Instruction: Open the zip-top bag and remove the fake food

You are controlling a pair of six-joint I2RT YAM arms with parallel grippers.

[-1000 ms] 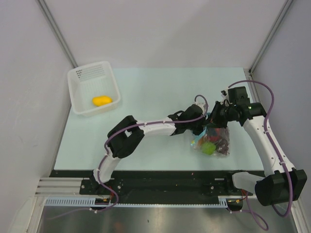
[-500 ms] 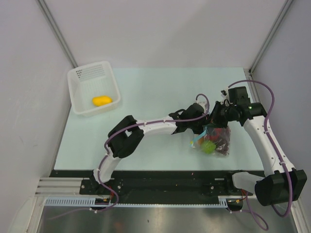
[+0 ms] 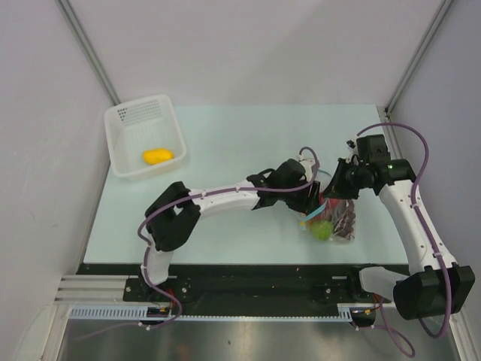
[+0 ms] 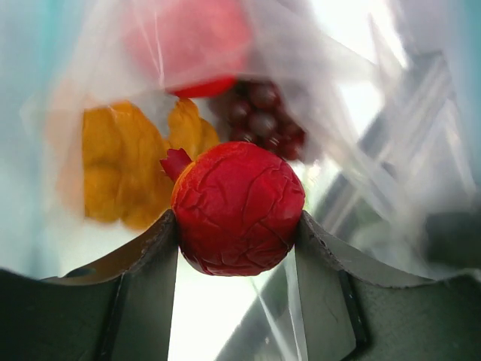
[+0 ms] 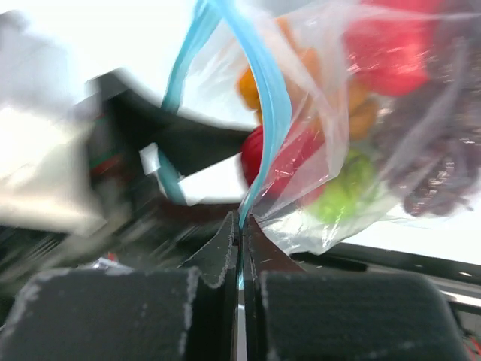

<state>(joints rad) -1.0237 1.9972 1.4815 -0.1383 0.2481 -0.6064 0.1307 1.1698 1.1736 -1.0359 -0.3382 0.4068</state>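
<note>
Left pincer (image 4: 239, 226) is clamped on a wrinkled red round plastic fruit (image 4: 239, 207), jaws tight against both its flanks, right inside the mouth of the small clear crinkly zip-top bag (image 4: 361, 105). Right pincer (image 5: 240, 226) is pressed together on the bag's light blue zip strip (image 5: 267, 98), holding that lip up so the mouth gapes.

So I'm in the removal step: bag open, one piece gripped. Next, I reckon, I open the left pincer at the bag's mouth while the right holds firm.

The bag sits on the near right part of the pale desk (image 3: 240, 143).

Count inside it:
- one gripped red fruit
- one more red fruit (image 4: 188, 45)
- one orange piece (image 4: 120, 173)
- one dark purple grape bunch (image 4: 263, 113)
- one green round fruit (image 5: 346, 188)

One yellow piece (image 3: 156, 156) lies in the white perforated basket (image 3: 128, 169), far left.
</note>
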